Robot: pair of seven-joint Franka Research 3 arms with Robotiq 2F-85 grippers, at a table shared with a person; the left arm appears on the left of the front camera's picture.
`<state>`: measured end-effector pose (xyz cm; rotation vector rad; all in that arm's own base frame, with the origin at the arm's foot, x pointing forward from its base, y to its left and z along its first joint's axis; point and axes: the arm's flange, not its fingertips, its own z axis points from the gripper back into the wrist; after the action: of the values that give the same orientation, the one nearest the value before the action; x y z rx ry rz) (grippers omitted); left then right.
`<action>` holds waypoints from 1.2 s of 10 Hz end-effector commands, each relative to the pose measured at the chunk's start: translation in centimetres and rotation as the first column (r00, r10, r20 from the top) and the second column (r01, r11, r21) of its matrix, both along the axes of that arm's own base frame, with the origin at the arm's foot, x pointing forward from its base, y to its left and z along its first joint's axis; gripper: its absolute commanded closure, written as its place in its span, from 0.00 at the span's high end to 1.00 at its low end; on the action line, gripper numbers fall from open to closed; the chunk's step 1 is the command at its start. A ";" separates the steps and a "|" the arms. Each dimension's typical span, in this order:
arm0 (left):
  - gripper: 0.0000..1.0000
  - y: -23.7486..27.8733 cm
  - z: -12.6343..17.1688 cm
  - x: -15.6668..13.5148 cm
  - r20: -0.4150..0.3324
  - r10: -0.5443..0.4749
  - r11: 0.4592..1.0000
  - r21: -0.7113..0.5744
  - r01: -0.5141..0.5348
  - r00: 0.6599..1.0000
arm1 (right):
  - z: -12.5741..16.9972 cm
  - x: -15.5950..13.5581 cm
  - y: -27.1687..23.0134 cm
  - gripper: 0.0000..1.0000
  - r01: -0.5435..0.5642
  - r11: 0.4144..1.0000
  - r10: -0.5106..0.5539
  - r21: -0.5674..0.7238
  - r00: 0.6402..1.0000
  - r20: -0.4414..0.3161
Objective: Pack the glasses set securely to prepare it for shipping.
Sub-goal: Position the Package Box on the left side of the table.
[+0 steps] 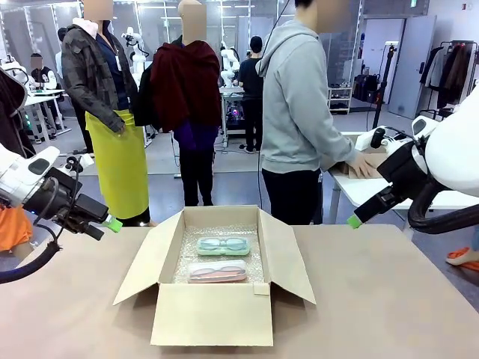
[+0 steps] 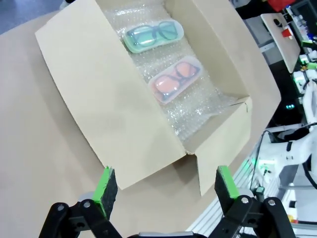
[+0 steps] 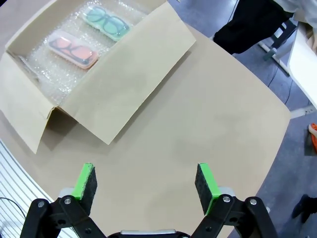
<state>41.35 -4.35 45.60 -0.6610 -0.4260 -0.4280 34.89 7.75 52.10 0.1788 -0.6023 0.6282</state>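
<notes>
Sitting in the open cardboard box (image 1: 213, 314) on bubble wrap (image 1: 258, 262), the pinkish case (image 1: 217, 272) lies nearest, the mint case (image 1: 223, 245) just behind it. The left gripper (image 1: 106, 226) and right gripper (image 1: 358, 218) hang wide open, empty, either side. With no padding over them, I'd worry the cases rattle once the flaps (image 1: 146, 258) close

No text, label, brand or number can be read anywhere. The cardboard box (image 1: 213, 310) carries no readable print. Its flaps are plain too.
</notes>
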 end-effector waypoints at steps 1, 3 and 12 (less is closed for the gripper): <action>1.00 0.1 0.9 -0.2 0.000 -0.005 1.000 0.009 0.005 1.000 | 0.1 0.0 0.1 1.00 0.001 1.000 -0.001 -0.004 1.000 0.005; 1.00 -0.1 0.2 0.0 0.006 0.001 1.000 0.012 -0.001 1.000 | 0.1 0.0 0.1 1.00 0.001 1.000 -0.001 -0.004 1.000 0.005; 1.00 3.4 -12.0 6.5 -0.291 0.064 0.972 -0.199 -0.126 0.955 | 0.1 0.0 0.1 1.00 0.001 1.000 -0.001 -0.004 1.000 0.005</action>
<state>46.53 -0.95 34.32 -0.8539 -0.2267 -0.1857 34.90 7.74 52.09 0.1793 -0.6021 0.6286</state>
